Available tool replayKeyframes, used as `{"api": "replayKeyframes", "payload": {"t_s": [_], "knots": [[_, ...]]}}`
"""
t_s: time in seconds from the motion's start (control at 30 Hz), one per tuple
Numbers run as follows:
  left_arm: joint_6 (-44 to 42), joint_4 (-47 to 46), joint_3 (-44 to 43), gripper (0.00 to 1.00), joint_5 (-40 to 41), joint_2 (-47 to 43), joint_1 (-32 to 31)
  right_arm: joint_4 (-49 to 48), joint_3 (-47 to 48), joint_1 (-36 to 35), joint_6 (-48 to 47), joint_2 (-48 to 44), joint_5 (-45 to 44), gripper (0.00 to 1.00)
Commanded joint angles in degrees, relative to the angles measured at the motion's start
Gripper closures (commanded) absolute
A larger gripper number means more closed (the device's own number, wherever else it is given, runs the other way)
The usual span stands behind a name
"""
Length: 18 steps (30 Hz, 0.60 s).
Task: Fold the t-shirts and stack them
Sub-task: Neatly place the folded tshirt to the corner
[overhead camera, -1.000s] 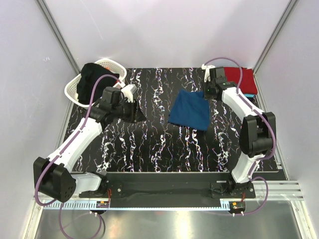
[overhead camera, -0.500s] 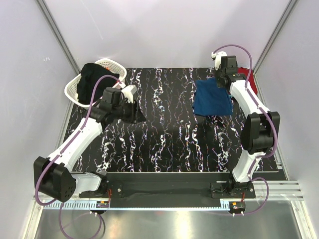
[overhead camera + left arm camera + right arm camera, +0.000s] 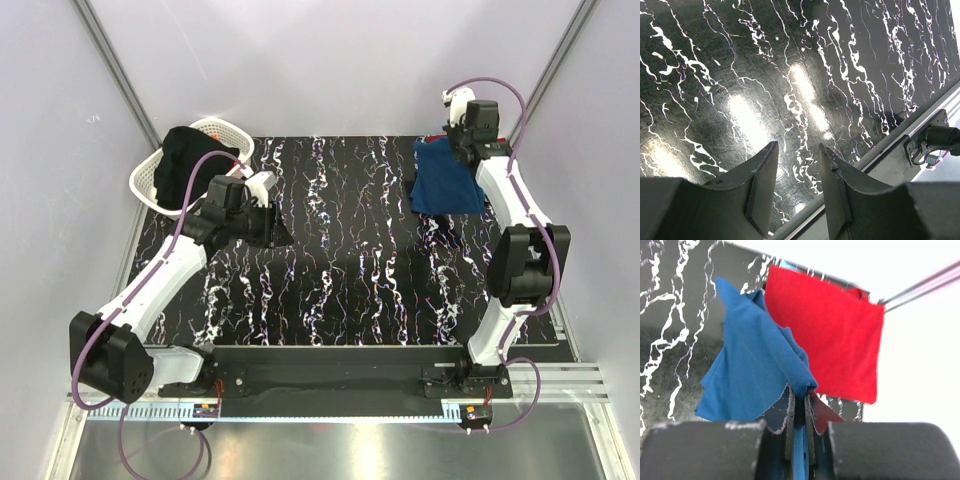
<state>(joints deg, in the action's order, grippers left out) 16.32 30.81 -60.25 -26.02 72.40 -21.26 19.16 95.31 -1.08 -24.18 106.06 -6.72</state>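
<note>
My right gripper is shut on a bunched fold of the blue t-shirt and holds it hanging above the table's far right corner. The folded red t-shirt lies flat just beyond and below it. In the top view the blue cloth and my arm hide the red one. A thin turquoise edge peeks out at the red shirt's far side. No print shows on the blue shirt. My left gripper is open and empty above the left part of the black marbled table.
A white lattice basket stands at the far left corner with a dark garment draped in it. Metal frame posts rise at the back corners. The table's front rail and a cable show in the left wrist view.
My right gripper has carried the blue shirt from the table's middle right to the far right corner, over the red shirt. The left arm has not moved.
</note>
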Motion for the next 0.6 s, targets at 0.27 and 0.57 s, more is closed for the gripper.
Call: {"api": "replayKeyframes", "payload": {"t_s": [0.27,0.57], "knots": [[-1.29,-1.45,-0.04,0.57,-1.14,-1.03,0.6,-3.51,10.6,4.59,-4.64,2.13,6.28,1.0],[-1.02,-1.45,0.04,0.57,-2.28,-0.51,1.04,-3.07,16.75,7.14,-7.1,8.8,6.54,1.0]]}}
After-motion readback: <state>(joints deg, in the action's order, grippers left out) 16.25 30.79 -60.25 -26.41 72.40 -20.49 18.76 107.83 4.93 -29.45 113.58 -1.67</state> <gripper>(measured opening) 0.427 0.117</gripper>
